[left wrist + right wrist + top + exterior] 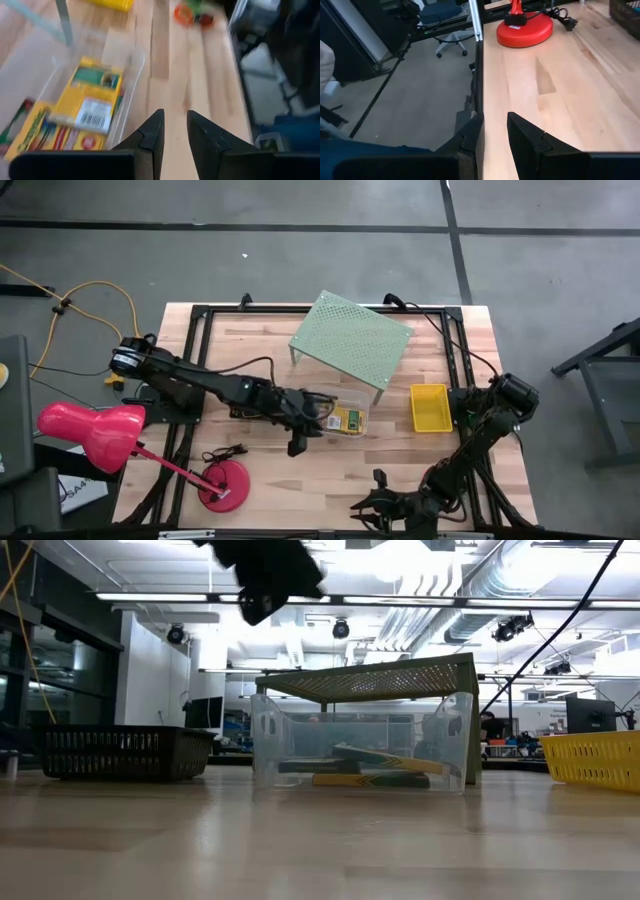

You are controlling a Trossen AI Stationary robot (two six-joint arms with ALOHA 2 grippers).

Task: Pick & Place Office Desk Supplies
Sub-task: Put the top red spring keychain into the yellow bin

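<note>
We are hovering our empty left gripper [175, 131], fingers nearly together, beside the clear tub [344, 418] holding card boxes [89, 102]; rings [192, 13] are lying loose, so sorting seems unfinished

clear tub [360, 740] w/ card boxes [385, 762] centre; mesh tray [122, 752], yellow basket [595, 760].

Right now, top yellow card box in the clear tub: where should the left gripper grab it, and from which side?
Probably straight down from above. The yellow card box lies flat, barcode face up, inside the clear tub, so the walls block any sideways approach. Grip across its two long edges, near the middle. The left gripper hangs just outside the tub wall, fingers nearly closed; they'd need opening first.
</note>
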